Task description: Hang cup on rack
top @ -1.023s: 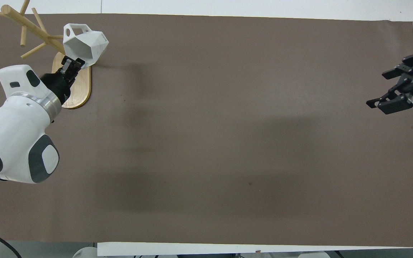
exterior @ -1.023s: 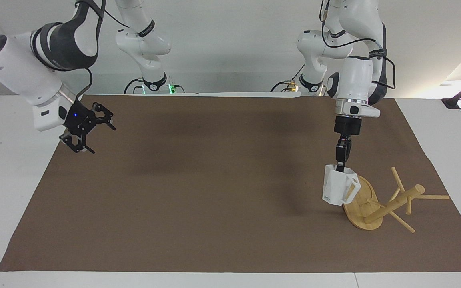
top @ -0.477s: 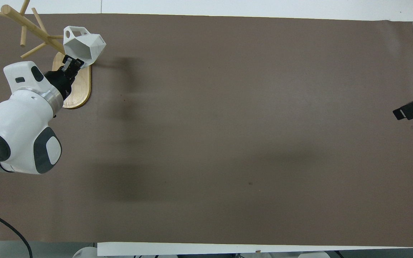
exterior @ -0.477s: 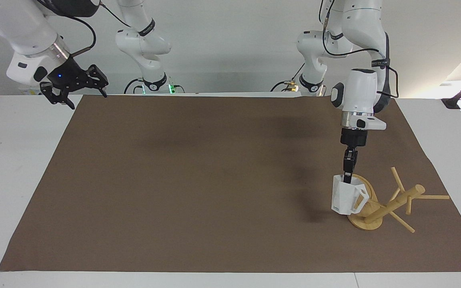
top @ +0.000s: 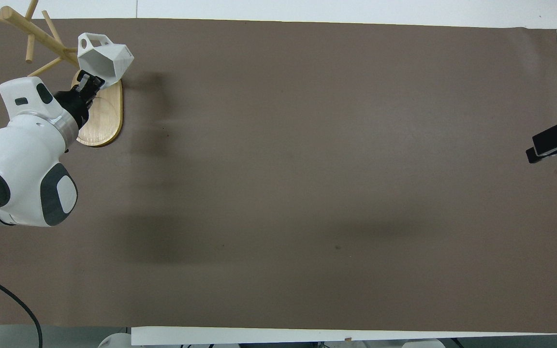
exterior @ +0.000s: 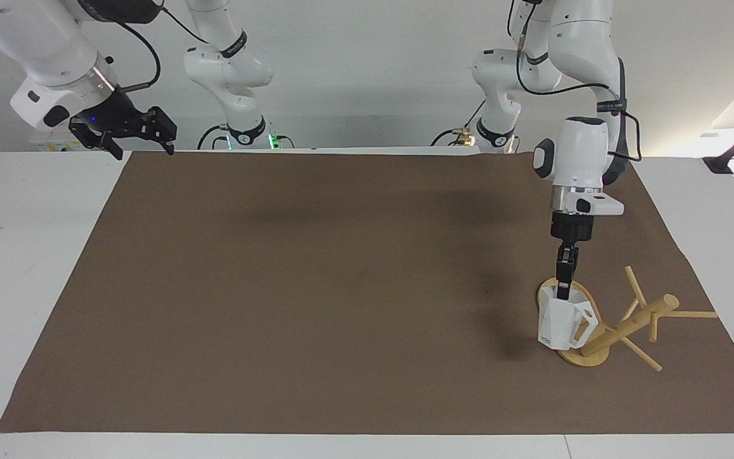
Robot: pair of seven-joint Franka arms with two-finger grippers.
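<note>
1. At the right arm's end of the surface (exterior: 35, 268), well apart from the rack, the right gripper (exterior: 126, 132) hangs in the air over the short edge of the brown mat (exterior: 316, 287); this arm waits, and its jaws are spread apart with nothing between them.
2. Across the middle, between the right gripper and the rack, the brown mat lies flat on the white surface.
3. Toward the left arm's end, the left gripper (exterior: 563, 287) points down at a slant over the rack's base, its jaws clenched on the rim of the cup (exterior: 559, 324).
4. The cup, white and faceted, is held tilted with its mouth slanting toward the left arm. It is over the edge of the rack's base that faces the middle of the mat, and its angular handle points toward the rack's post. The cup's bottom does not touch the base.
5. The rack (exterior: 622, 328) stands on its oval bamboo base on the mat, with the post leaning in the facing view toward the left arm's end and thin pegs sticking out around its top. The cup's handle is just beside the lower part of the post; whether it touches cannot be told.
</note>
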